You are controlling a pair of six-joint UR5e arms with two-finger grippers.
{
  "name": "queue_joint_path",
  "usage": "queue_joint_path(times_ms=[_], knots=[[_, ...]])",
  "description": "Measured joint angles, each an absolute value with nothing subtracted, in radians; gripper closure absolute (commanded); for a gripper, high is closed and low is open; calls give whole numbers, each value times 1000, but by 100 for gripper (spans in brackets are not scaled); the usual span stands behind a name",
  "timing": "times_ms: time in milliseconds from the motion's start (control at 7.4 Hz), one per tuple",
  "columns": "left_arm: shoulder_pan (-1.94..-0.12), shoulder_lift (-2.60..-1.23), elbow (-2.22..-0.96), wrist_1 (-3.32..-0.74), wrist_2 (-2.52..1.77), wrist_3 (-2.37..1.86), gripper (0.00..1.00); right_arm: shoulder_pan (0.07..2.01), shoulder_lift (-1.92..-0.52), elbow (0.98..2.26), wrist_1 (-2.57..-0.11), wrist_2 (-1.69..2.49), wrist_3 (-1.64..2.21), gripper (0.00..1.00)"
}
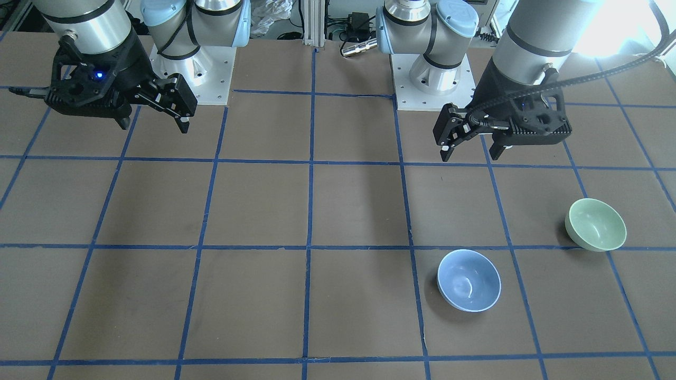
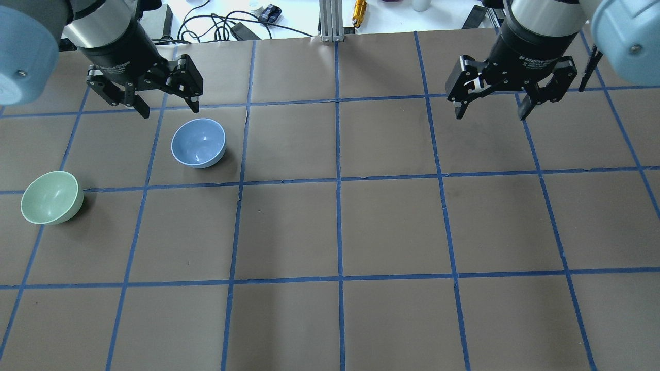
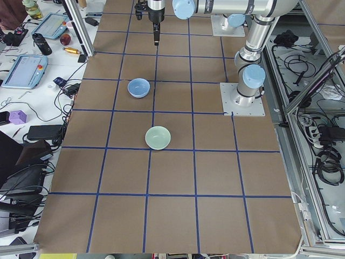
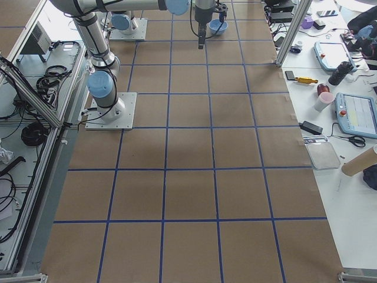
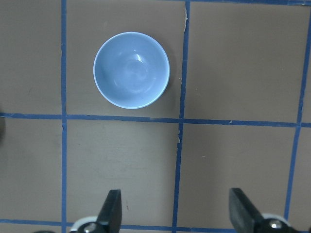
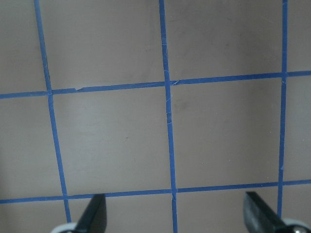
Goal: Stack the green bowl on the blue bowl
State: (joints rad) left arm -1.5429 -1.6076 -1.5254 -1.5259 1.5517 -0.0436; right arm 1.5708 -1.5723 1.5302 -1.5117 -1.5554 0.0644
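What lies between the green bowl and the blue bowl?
Only bare table with blue tape lines separates green bowl and blue bowl, per the overhead view.

Table (image 2: 392,226): matte brown sheet, blue tape lines in a square grid.
Green bowl (image 2: 50,198): pale mint, glossy, plain with no pattern, white glare streak inside.
Blue bowl (image 2: 198,142): pale powder blue, glossy, plain, rim reads slightly lighter.
Left gripper (image 2: 170,111) and right gripper (image 2: 491,116): all black, white lettering on the bodies. The right one shows a small blue light (image 1: 99,75).
Arm tubes (image 2: 100,20): silver with black bands. Joint caps (image 2: 23,51): pale blue.
Base plates (image 1: 193,74): light grey-white.
Far table edge: orange-gold cylinder (image 2: 359,7), black cables (image 2: 216,23) on a white surface.
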Motion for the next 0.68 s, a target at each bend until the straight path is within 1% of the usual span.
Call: queue_joint_path(times_ms=[676], knots=[[-1530, -1601, -1525, -1541, 1549, -29, 0, 1571, -1572, 1529, -1511, -1555, 64, 0]])
